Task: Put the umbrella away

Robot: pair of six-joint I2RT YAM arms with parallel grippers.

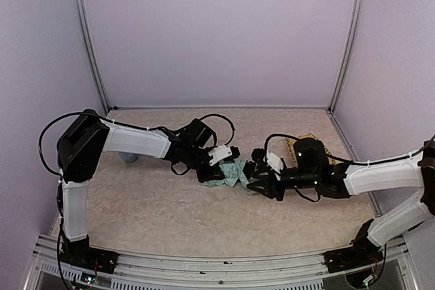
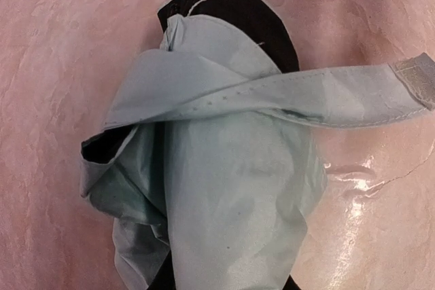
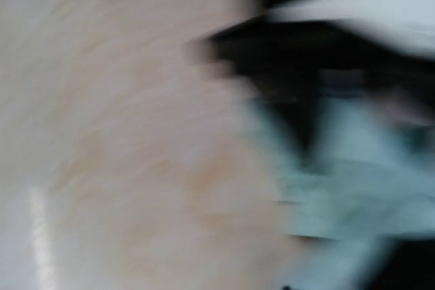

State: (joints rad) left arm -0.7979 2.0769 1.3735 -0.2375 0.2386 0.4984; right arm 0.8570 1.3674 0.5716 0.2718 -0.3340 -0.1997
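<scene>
The right gripper (image 1: 261,170) meets the right end of the umbrella (image 1: 228,174), though blur hides how wide its jaws stand. The crumpled umbrella lies on the table (image 1: 170,215) between both pincers, and the left gripper (image 1: 222,155), at its left end, clenches its mint fabric

The umbrella (image 2: 224,202) is pale mint-green with black underside, the table (image 1: 149,208) mottled beige.

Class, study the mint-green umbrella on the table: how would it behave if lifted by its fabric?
The umbrella would probably sag and shift: its fabric lies in loose, crumpled folds. The closing strap lies unfastened, so the folds may spread. Thin cloth suggests it is light.
</scene>
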